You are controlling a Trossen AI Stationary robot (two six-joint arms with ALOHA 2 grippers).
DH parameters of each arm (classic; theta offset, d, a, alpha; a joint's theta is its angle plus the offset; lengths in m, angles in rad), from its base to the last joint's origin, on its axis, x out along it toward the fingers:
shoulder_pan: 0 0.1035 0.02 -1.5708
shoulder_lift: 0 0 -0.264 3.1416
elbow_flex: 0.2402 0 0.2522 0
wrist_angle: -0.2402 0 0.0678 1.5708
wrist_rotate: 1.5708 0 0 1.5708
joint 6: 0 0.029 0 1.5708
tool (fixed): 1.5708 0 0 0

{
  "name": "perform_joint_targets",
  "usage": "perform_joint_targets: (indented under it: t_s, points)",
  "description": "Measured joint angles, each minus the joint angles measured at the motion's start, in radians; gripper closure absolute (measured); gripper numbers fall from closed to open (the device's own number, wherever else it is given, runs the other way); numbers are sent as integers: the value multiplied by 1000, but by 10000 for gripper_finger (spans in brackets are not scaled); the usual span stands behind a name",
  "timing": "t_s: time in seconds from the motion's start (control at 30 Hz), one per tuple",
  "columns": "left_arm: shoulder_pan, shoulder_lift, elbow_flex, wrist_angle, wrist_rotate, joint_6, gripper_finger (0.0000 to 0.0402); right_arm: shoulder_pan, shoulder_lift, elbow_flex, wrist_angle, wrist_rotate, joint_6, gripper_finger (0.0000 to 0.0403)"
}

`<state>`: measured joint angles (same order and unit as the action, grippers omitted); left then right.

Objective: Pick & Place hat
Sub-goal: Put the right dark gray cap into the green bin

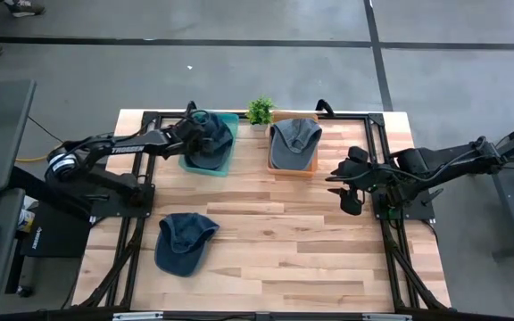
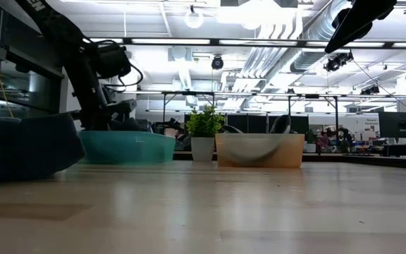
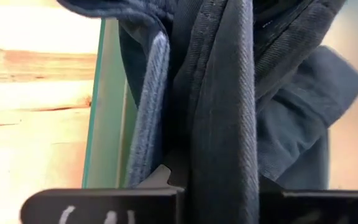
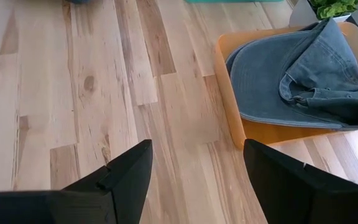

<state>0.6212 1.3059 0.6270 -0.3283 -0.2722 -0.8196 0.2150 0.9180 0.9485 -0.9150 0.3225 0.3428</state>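
A dark blue hat (image 1: 211, 143) lies in the teal bin (image 1: 228, 119) at the table's far left. My left gripper (image 1: 194, 131) is over the bin, shut on this hat (image 3: 229, 93). A grey-blue hat (image 1: 293, 138) lies in the orange tray (image 1: 293, 169) and also shows in the right wrist view (image 4: 291, 74). A third blue hat (image 1: 184, 241) lies flat on the table near the left front. My right gripper (image 1: 351, 185) is open and empty above the table, right of the orange tray. My left gripper pinches a bunched ridge of several layers of the dark blue hat's cloth (image 3: 219, 155) between its two fingers. The cloth itself covers the fingertips. The hat spreads out beyond the fingers over the teal bin's wall (image 3: 107, 112) and inside the bin.
A small potted plant (image 1: 259, 111) stands between the teal bin and the orange tray at the far edge. Bare wooden tabletop (image 1: 293, 241) spreads over the middle and the near right. A black frame (image 1: 386, 223) runs around the table's edges.
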Motion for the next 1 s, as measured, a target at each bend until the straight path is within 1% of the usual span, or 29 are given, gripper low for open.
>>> perform_joint_targets:
  t_s: [0.07, 0.17, 0.4, 0.53, 0.63, 0.77, 0.93, 1.0]
  points:
    - [0, 7, 0, 0, 0, -1, 375, 0, 0, 0, 0, 0, -1, 155]
    - [0, 7, 0, -4, 0, 0, 350, 0, 0, 0, 0, 0, -2, 155]
    - [0, 7, 0, -7, 4, 57, 256, 0, 0, 0, 0, -1, -2, 155]
    - [0, 6, 31, -61, 4, 66, 200, 0, 0, 0, -1, -12, -2, 155]
    - [0, -9, 62, -115, 8, 84, 171, 0, 0, 0, -1, -15, -1, 155]
    - [0, -23, 106, -188, 7, 93, 156, 0, 0, 0, -1, -15, -1, 155]
    - [0, -29, 156, -258, -7, 112, 154, 0, 0, 0, -2, -16, 0, 155]
    - [0, -29, 175, -287, -28, 115, 154, 0, 0, 0, -2, -15, 0, 155]
